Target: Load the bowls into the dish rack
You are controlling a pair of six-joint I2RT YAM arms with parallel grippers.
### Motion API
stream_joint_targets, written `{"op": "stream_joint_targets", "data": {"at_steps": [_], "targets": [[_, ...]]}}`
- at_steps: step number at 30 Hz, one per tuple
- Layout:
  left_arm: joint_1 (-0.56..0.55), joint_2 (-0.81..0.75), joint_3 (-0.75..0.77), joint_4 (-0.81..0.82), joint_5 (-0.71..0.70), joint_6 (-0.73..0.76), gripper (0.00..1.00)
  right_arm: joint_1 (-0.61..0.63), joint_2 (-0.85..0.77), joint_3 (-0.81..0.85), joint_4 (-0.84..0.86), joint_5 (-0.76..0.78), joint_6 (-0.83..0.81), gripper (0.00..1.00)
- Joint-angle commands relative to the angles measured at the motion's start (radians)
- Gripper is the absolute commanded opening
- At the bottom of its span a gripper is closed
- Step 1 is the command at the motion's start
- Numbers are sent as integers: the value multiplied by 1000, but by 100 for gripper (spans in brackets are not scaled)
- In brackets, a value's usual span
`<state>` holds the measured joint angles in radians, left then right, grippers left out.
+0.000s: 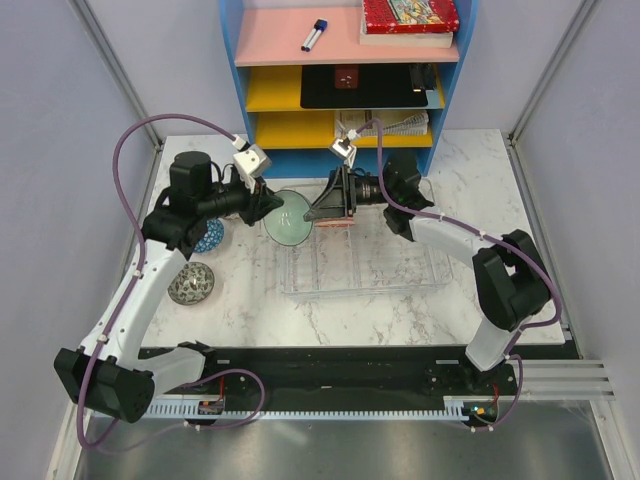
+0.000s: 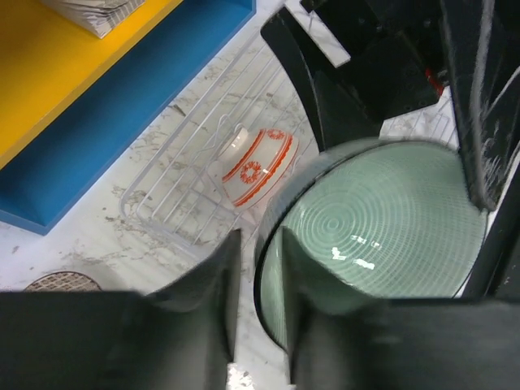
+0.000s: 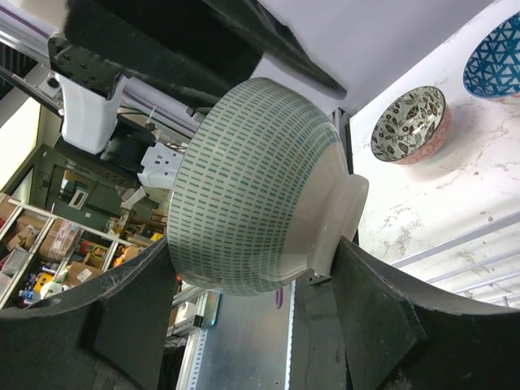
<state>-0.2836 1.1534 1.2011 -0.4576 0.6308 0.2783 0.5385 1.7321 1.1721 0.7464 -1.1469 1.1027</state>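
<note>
The pale grey-green ribbed ceramic bowl (image 1: 288, 222) is held off the white marble table (image 1: 250, 310), tipped on edge over the far left end of the clear plastic dish rack (image 1: 400, 278).

The right gripper (image 1: 318, 213) is spread wide and clamped on it. One finger lies across the open mouth and the other (image 3: 366, 309) bears on the foot ring.

The left gripper (image 1: 268, 207) straddles the rim with its fingers (image 2: 215, 317) close together. A thin gap shows on one side, so it cannot be told whether it grips.

An orange-red and white bowl (image 2: 258, 166) lies on its side in the rack.

A blue patterned bowl (image 1: 210, 238) and a beige speckled bowl (image 1: 190, 283) sit upright on the table, left of the rack.
</note>
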Motion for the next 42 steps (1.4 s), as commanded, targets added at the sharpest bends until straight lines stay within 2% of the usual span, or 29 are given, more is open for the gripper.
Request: {"op": "stream_joint_targets", "data": {"at_steps": [1,2,3,5,8,11,12,13,14,15,16,17,18,21,26,27,30,42], "targets": [[-6,3,-1,82,32,-27,64,17,-35,32,-92,16,-111,0],[-6,3,-3,82,33,-27,89,18,-45,47,-148,24,-200,0],[-8,5,-2,82,32,-27,93,17,-49,54,-248,45,-239,0],[-6,5,-3,82,20,-28,99,17,-60,70,-329,62,-308,0],[-6,-1,-2,82,-5,-31,100,15,-72,93,-441,91,-404,0],[1,-20,-3,79,-48,-18,100,14,-89,148,-634,139,-571,0],[15,-26,-8,79,-55,-11,100,12,-95,170,-786,162,-637,0],[26,-37,-18,76,-62,-4,100,11,-107,197,-868,221,-778,0],[40,-40,-23,73,-59,-2,100,12,-115,251,-947,255,-867,0],[73,-44,-29,66,-51,-1,100,12,-121,277,-1093,300,-938,0],[90,-46,-40,60,-30,2,100,12,-137,297,-1148,331,-1058,0],[109,-44,-46,53,-17,4,100,18,-144,337,-1211,416,-1134,0],[144,-44,-54,28,-4,7,100,24,-152,353,-1310,453,-1190,0],[210,-44,-95,-1,26,13,100,32,-181,380,-1447,561,-1375,0],[281,-49,-172,-7,82,15,100,69,-262,307,-1509,752,-1565,0],[322,-46,-188,-13,89,22,100,77,-273,296,-1519,810,-1587,0],[339,-40,-186,-36,96,47,100,101,-301,265,-1536,874,-1638,0],[348,-37,-184,-52,110,45,100,185,-263,235,-1567,964,-1690,0]]}}
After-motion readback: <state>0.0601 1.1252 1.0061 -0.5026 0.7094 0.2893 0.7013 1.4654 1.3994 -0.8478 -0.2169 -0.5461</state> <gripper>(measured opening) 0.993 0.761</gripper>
